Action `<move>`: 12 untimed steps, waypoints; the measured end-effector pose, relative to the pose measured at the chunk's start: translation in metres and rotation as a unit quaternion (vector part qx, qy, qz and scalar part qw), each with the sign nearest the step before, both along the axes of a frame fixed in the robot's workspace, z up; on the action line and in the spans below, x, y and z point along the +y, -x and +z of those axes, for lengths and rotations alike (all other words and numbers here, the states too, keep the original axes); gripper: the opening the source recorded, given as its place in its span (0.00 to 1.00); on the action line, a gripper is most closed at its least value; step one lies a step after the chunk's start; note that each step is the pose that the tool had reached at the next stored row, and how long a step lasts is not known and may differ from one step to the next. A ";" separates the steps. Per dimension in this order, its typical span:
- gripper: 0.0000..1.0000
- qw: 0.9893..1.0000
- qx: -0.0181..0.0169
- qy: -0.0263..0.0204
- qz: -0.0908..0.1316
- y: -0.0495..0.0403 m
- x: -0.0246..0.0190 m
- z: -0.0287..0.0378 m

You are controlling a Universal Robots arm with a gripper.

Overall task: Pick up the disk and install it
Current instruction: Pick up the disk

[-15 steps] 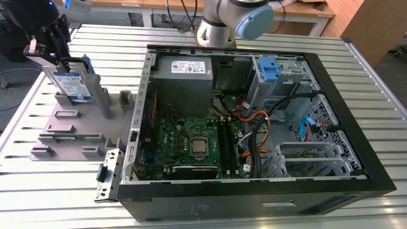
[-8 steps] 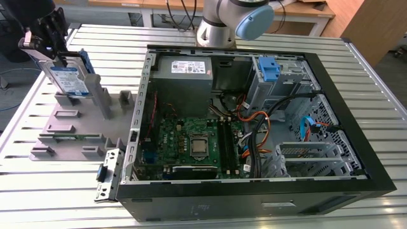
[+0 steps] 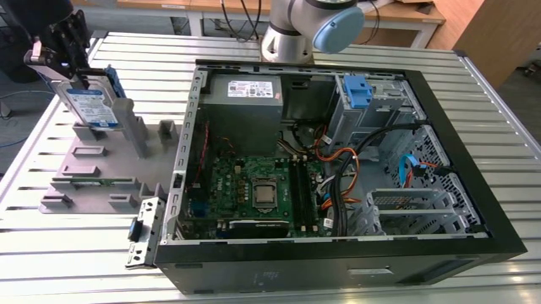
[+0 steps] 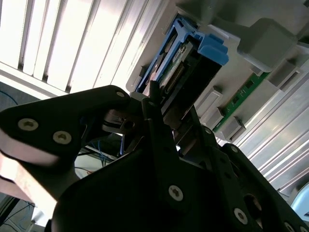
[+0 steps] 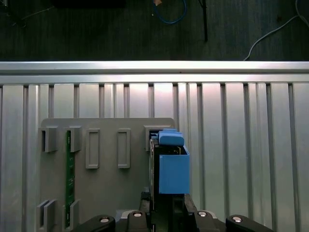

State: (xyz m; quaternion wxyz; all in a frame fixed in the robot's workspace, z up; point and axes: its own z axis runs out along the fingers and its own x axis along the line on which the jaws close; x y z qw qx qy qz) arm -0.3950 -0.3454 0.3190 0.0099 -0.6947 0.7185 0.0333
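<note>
The disk (image 3: 91,106) stands upright on edge in the grey fixture plate (image 3: 110,187) at the exterior view's left, its white-and-blue label showing and its blue carrier along the back. My black gripper (image 3: 78,77) comes down onto its top edge, and the fingers close on both faces of the drive. In the first wrist view the disk (image 5: 171,169) appears edge-on with its blue carrier, rising from between the fingers of the gripper (image 5: 164,208). In the second wrist view the disk (image 4: 193,63) runs away from the gripper (image 4: 171,113).
The open computer case (image 3: 498,209) lies on the slatted metal table, with a drive cage and blue bracket (image 3: 359,92) at its far side, a grey power supply (image 3: 245,95), motherboard (image 3: 253,190) and loose cables. A green memory stick (image 5: 70,179) sits in the fixture.
</note>
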 end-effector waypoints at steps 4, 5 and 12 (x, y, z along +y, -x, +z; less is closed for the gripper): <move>0.35 1.000 0.000 0.000 0.000 0.0000 0.0000 0.0000; 0.35 1.000 0.000 0.000 0.000 0.0000 0.0000 0.0000; 0.35 1.000 0.000 0.000 0.000 0.0000 0.0000 0.0017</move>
